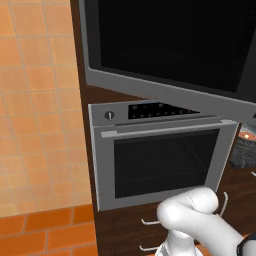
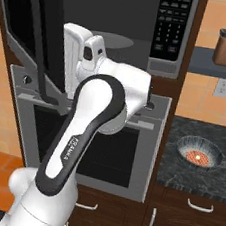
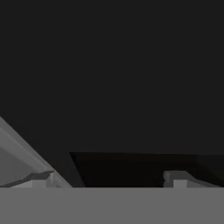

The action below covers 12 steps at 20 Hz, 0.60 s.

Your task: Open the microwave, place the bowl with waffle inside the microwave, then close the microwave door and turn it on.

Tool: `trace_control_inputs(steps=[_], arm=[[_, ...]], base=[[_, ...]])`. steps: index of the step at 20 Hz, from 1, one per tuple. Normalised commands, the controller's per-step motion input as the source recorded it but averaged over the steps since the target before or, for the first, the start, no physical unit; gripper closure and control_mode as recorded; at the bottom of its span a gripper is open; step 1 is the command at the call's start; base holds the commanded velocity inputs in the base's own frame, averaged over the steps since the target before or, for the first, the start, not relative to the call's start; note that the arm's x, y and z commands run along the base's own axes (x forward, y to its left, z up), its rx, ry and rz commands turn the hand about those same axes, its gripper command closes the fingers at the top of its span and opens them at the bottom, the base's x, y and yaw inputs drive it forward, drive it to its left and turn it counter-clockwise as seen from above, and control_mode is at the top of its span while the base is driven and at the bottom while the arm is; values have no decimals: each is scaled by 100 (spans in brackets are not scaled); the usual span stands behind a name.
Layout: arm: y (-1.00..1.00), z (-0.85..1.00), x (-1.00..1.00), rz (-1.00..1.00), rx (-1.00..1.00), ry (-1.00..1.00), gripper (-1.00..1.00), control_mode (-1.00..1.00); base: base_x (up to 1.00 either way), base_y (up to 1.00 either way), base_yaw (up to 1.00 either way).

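The pincer (image 3: 109, 178) is spread open, empty, against the microwave door (image 1: 165, 45); the half-open door could be knocked shut.

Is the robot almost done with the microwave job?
Not yet. The microwave door is already swung open, showing the grey inside. The gripper is open, holding nothing. The bowl with waffle sits on the counter. It must go inside, then door shut, microwave switched on.

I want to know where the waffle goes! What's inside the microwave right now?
The microwave door is swung open. Inside, a grey cavity with a round turntable plate shows. The robot's arm covers the lower left part, so that stays hidden.
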Motion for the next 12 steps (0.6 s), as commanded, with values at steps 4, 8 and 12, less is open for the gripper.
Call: trace_control_inputs(steps=[4, 8, 12], arm=[[91, 15, -89, 4, 2, 14, -100, -100], [96, 7, -87, 6, 2, 13, -100, -100], [100, 6, -70, 8, 3, 10, -100, -100]], base=[[0, 0, 0], [0, 0, 0], [0, 0, 0]])
